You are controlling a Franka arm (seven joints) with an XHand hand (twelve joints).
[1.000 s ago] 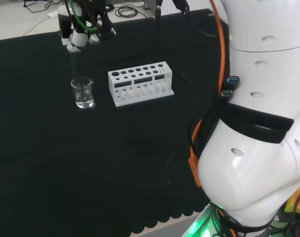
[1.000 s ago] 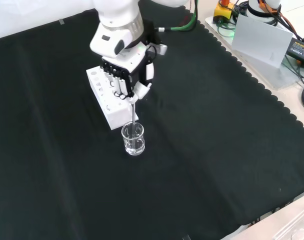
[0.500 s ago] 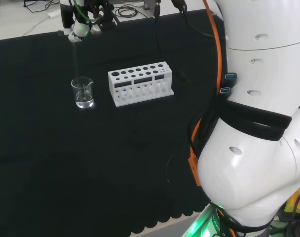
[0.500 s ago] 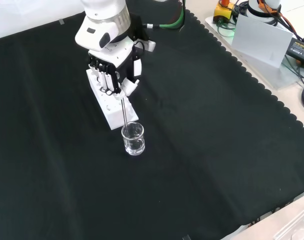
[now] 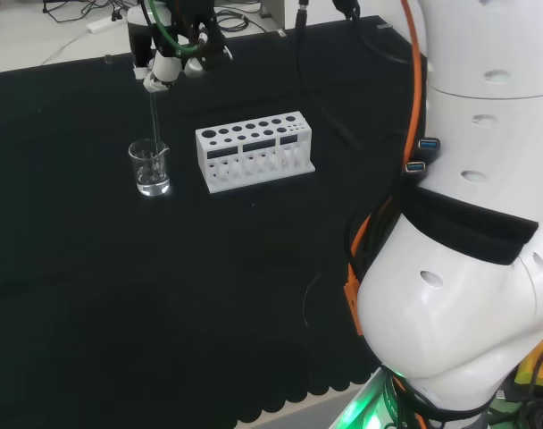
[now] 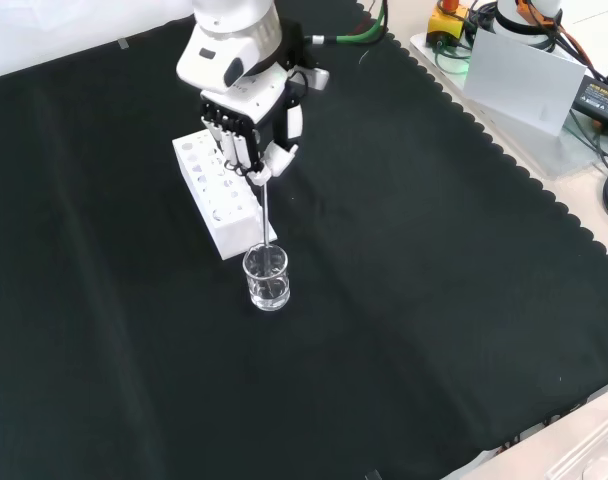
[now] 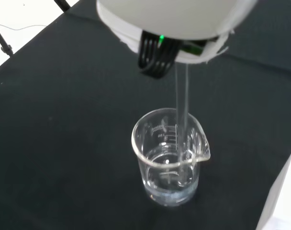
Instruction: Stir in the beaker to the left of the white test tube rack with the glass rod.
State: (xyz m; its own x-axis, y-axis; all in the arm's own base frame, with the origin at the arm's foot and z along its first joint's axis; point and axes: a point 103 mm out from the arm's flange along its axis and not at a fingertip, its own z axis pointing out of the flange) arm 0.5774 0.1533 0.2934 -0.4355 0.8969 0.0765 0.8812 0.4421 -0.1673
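A small clear glass beaker (image 5: 151, 168) (image 6: 267, 277) (image 7: 170, 157) with a little clear liquid stands on the black cloth, left of the white test tube rack (image 5: 254, 150) in the head view. The hand (image 5: 171, 54) (image 6: 252, 125) hangs above the beaker, its fingers curled round the top of a thin glass rod (image 5: 154, 121) (image 6: 269, 225) (image 7: 182, 115). The rod hangs nearly upright. In the wrist view its lower end reaches down inside the beaker into the liquid.
The white rack (image 6: 221, 196) stands just behind the beaker in the front view, close under the hand; a corner of it (image 7: 284, 201) shows beside the beaker in the wrist view. The arm's big white links (image 5: 468, 232) stand at the head view's right. Boxes and cables (image 6: 544, 70) lie beyond the cloth's scalloped edge.
The hand with the rod has shifted a little sideways over the beaker, at the same height, with the rod's tip still in the beaker. Beaker and rack stayed put.
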